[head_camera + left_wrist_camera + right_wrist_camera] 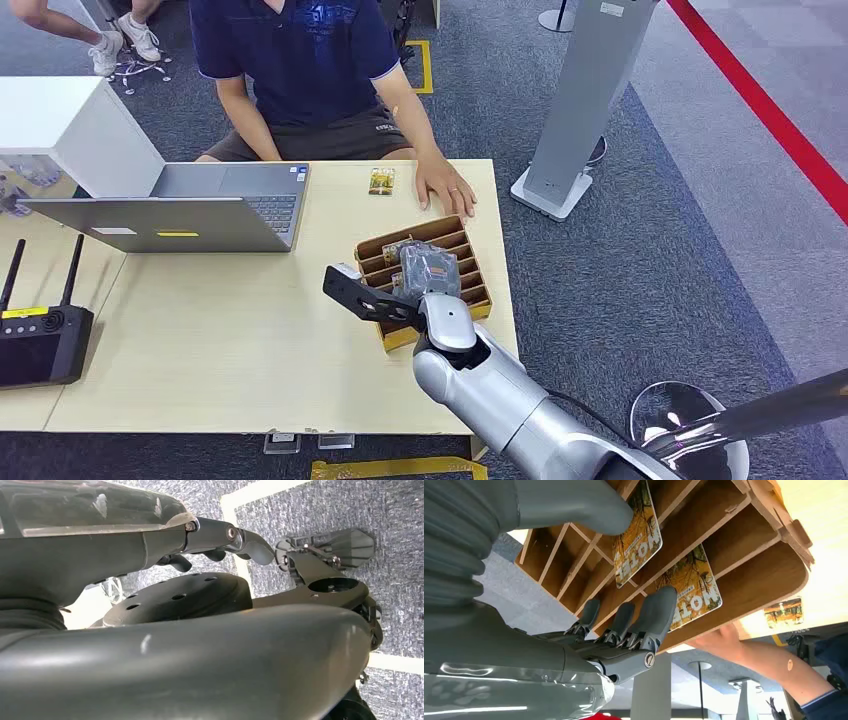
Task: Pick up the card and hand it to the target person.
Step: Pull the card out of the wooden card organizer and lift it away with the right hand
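Note:
A wooden slotted card holder (467,262) stands at the table's right edge. In the right wrist view it holds two yellow-brown cards, one (640,535) beside my thumb and another (696,587) one slot over. My right hand (430,268) hovers over the holder. Its thumb (574,505) and fingers (644,612) are spread apart, with slats and cards between them and nothing gripped. The person (300,60) sits across the table with one hand (445,188) flat on it just behind the holder. My left hand (220,540) hangs low over carpet and holds nothing.
A third card (381,181) lies flat on the table (220,340) near the person's hand. An open laptop (180,210) sits at the back left and a black controller with antennas (40,335) at the left edge. A grey stand (580,110) rises to the right.

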`<act>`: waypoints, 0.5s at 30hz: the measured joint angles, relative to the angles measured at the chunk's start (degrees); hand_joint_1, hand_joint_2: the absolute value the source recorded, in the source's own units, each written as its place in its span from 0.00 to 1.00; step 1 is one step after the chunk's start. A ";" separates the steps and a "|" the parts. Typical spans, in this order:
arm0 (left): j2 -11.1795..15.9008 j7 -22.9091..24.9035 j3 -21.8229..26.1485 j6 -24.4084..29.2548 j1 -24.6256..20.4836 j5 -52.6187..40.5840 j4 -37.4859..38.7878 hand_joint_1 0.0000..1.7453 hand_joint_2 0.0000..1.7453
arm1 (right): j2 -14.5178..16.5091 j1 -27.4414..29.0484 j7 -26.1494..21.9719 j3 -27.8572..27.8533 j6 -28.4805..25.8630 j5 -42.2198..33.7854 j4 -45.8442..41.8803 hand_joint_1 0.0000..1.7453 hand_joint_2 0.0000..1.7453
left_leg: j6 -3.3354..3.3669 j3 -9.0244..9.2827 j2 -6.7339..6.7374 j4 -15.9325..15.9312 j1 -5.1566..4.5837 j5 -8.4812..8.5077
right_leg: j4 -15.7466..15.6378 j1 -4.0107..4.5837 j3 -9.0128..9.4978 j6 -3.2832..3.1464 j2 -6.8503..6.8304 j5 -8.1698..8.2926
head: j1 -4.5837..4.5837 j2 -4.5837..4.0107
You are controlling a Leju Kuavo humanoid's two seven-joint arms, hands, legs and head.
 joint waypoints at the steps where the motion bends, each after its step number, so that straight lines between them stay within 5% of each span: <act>1: 0.01 0.00 0.00 -0.01 0.00 0.00 0.00 0.00 0.00 | 0.00 0.02 0.00 0.00 0.00 0.00 0.04 0.44 1.00 | 0.00 0.00 0.00 0.00 0.00 0.00 | 0.00 0.00 0.00 0.00 0.00 0.00 | 0.00 0.00; 6: 0.04 0.01 0.00 -0.03 0.00 0.00 0.01 0.00 0.00 | 0.00 0.19 0.01 0.00 0.00 0.00 0.32 0.47 1.00 | 0.00 0.00 0.00 0.00 0.00 0.00 | 0.00 0.00 0.00 0.00 0.00 0.00 | 0.00 0.00; 10: 0.05 0.02 0.00 -0.03 0.00 -0.01 0.01 0.00 0.00 | -0.01 0.34 0.03 0.00 0.00 0.01 0.43 0.70 1.00 | 0.00 0.00 0.00 0.00 0.00 0.00 | 0.00 0.00 0.00 0.00 0.00 0.00 | 0.00 0.00; 15: 0.07 0.02 0.00 -0.03 0.00 -0.02 0.02 0.00 0.00 | -0.02 0.53 0.04 -0.05 0.00 0.02 0.43 0.70 1.00 | 0.00 0.00 0.00 0.00 0.00 0.00 | 0.00 0.00 0.00 0.00 0.00 0.00 | 0.00 0.00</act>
